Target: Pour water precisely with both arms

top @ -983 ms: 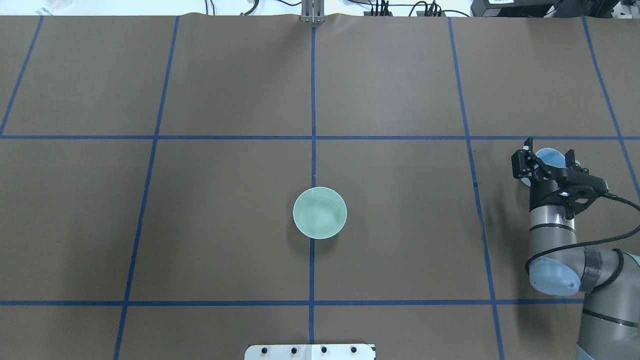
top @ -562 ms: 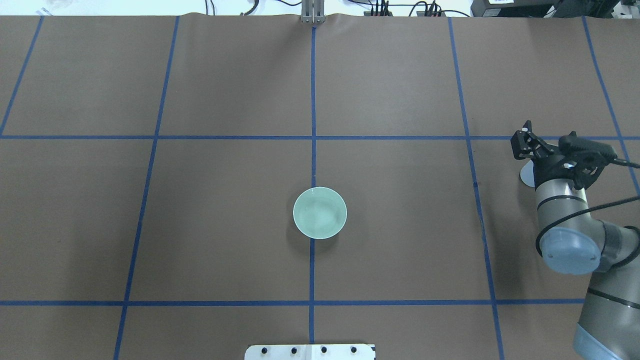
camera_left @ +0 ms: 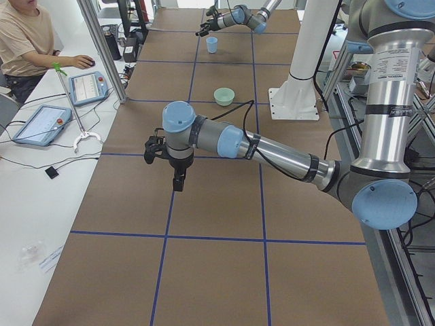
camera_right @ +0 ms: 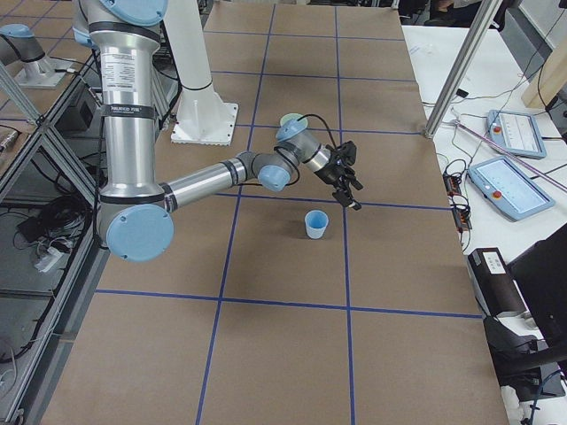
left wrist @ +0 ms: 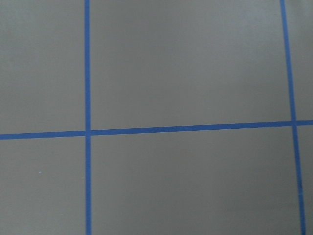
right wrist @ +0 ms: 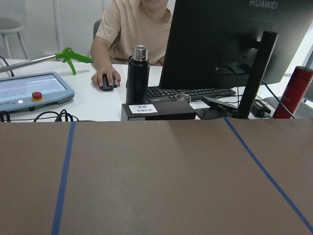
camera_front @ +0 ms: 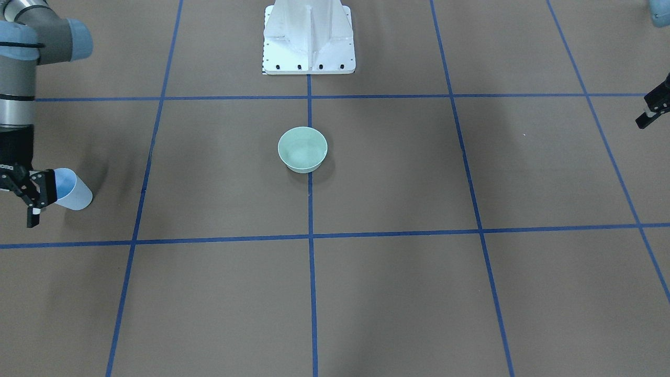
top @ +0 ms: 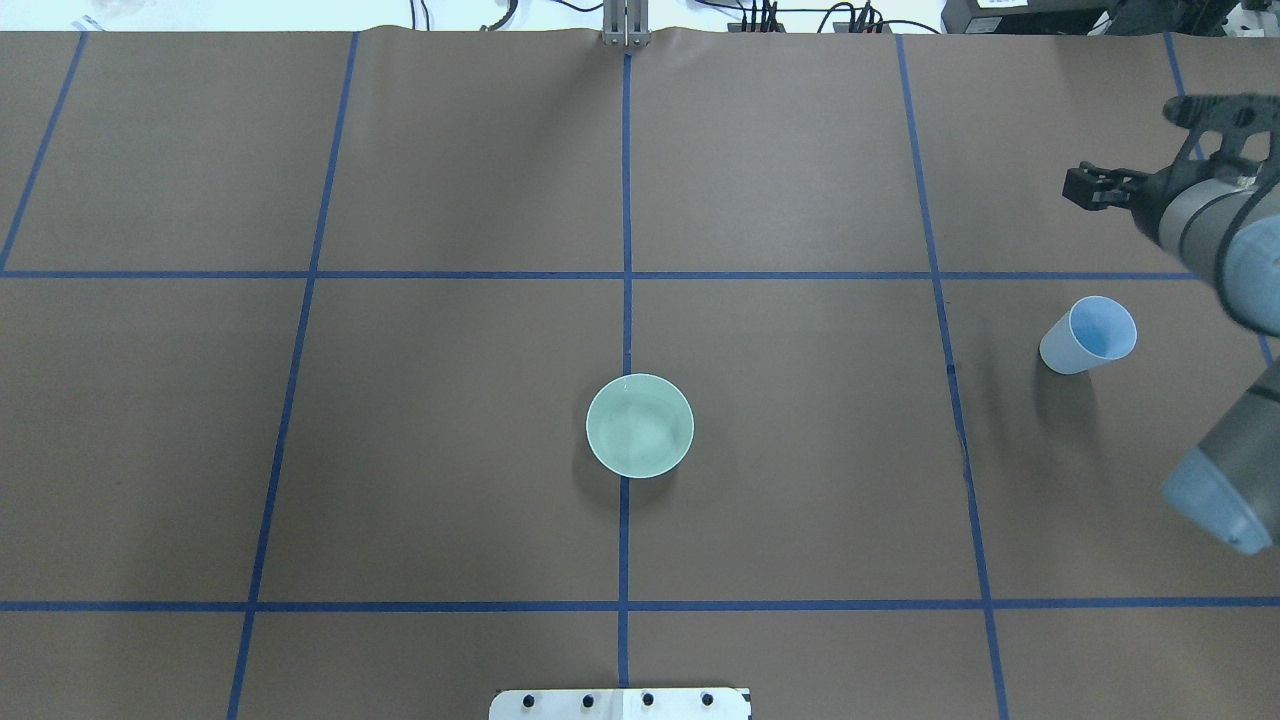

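Observation:
A light blue cup stands upright and alone on the brown table at the right. My right gripper hangs open beyond it, well clear of the cup, with nothing between its fingers. A pale green bowl sits at the table's centre on the blue middle line, and no water shows inside it. My left gripper hovers over bare table far from both, its fingers spread and empty. It shows only at the edge of the front view.
The white pedestal is bolted at the robot's side of the table. A person sits at a desk past the far edge, with a black bottle, a monitor and control tablets. Blue tape lines grid the table.
My right gripper, which stood with its fingers on either side of the cup, has risen and swung away toward the far edge. The cup stays where it was.

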{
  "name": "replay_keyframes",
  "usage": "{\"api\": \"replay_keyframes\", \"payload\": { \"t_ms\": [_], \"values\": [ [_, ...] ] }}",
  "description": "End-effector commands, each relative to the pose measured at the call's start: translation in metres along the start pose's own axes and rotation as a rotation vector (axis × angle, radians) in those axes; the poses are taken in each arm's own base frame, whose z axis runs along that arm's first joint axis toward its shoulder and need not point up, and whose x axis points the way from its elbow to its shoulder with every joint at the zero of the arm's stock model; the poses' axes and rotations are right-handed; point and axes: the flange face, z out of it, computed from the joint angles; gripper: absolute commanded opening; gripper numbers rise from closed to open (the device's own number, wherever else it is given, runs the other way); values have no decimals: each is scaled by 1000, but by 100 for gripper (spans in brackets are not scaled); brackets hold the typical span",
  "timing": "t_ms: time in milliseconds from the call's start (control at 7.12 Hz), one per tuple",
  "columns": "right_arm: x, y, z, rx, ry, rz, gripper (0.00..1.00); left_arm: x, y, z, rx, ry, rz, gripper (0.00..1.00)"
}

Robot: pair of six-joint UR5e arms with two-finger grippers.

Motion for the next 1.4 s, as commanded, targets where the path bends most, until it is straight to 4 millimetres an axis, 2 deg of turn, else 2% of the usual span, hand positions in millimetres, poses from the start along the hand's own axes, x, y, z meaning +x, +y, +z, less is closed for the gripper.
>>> {"api": "replay_keyframes", "payload": {
  "t_ms": [0, 140, 281, 421, 562, 702, 843, 983, 1123, 1264],
  "values": [
    [91, -49, 1, -185, -123, -121, 100, 49, -3, 15, 109, 83, 227, 100],
    [140, -58, 9, -250, -168, -180, 100, 103, -9, 51, 57, 140, 245, 100],
    [190, -60, 19, -312, -223, -222, 100, 158, -23, 67, 28, 189, 168, 100],
    [243, -55, 28, -364, -264, -239, 100, 210, -26, 78, -9, 234, 36, 100],
    [280, -41, 40, -428, -279, -253, 100, 258, -24, 99, 5, 212, -8, 100],
    [301, -32, 44, -512, -280, -304, 100, 305, -6, 138, 18, 162, -56, 100],
    [319, -21, 47, -588, -276, -350, 100, 344, 11, 165, -3, 141, -98, 100],
    [333, -7, 49, -651, -253, -342, 100, 389, 25, 179, -17, 118, -153, 100],
    [342, 9, 48, -678, -230, -324, 100, 446, 42, 200, 5, 65, -198, 100],
    [340, 6, 47, -677, -237, -316, 100, 496, 44, 216, 10, 58, -251, 100]
  ]
}}
